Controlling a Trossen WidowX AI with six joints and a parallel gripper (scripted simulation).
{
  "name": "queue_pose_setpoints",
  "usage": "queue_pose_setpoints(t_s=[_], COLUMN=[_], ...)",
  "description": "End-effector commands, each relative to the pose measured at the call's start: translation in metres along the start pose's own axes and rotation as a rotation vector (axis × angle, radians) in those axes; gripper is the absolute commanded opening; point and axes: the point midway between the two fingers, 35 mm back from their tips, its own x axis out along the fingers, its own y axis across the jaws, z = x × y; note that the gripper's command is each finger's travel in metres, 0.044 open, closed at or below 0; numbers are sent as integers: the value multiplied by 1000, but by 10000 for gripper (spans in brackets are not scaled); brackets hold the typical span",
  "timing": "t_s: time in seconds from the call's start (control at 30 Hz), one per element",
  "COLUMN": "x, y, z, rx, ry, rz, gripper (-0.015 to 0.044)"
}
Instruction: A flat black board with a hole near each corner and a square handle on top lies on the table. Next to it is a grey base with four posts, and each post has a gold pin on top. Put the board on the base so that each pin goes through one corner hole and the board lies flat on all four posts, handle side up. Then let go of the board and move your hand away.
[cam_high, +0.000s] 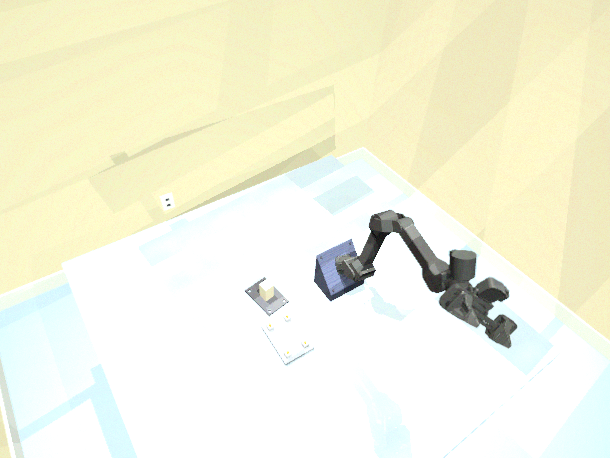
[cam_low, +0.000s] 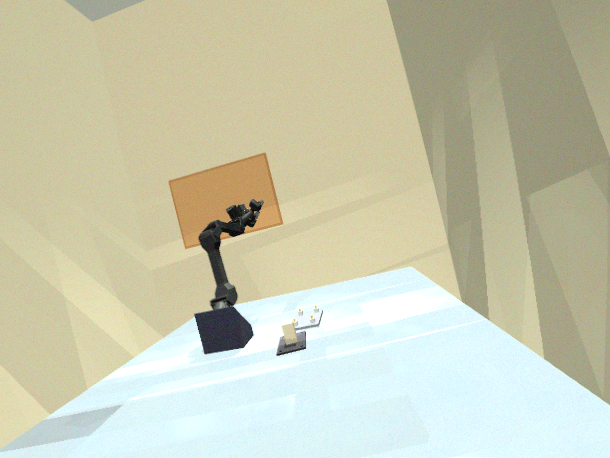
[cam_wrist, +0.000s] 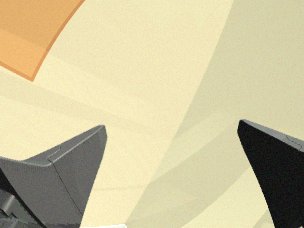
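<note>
On the pale surface (cam_high: 200, 390) (cam_low: 350, 415), just beside the grey base (cam_high: 296, 356) (cam_low: 309, 327), you have the black board (cam_high: 274, 304) (cam_low: 299, 344) lying flat, its square handle (cam_high: 266, 291) (cam_low: 289, 334) pointing up. The handle is cream-coloured, and you can see holes near the board's corners. The board is off the base, so none of its holes has a pin through it. The base sits low and flat, very light in tone, and its four short posts rise near its corners, each one topped by a small gold pin that you can make out from above and from the outside view.

Your jaws (cam_high: 500, 312) (cam_low: 259, 211) are released and spread wide, with nothing between them; through the wrist view you look past both fingers at the cream wall (cam_high: 225, 75) (cam_low: 250, 90) (cam_wrist: 150, 60) and a corner of the orange panel (cam_low: 220, 195) (cam_wrist: 30, 30). They are raised high, well apart from the board and the base. Your dark arm (cam_high: 417, 242) (cam_low: 217, 267) rises from a dark blue, slope-sided block (cam_high: 325, 282) (cam_low: 220, 332), which stands on the same surface near the board.
</note>
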Motion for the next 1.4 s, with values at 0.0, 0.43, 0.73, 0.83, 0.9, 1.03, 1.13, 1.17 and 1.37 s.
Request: queue_pose_setpoints(t_s=[0.0,0.43,0.73,0.83,0.9,1.03,1.13,1.17,1.37], x=[6,11,-12,-28,-40,-68,-83,-89,-155], y=[29,49,-3,-34,-57,-105,-127,-135,-212], z=[-39,-196,-331,-370,-392,-428,-441,-446,-483], rx=[-153,-571,-787,-827,-839,-843,-838,-836,-774], ry=[64,377,737,876,964,1139,1220,1249,1547], rz=[71,253,351,364,359,338,325,324,292], gripper=[440,440,440,440,440,440,440,440,440])
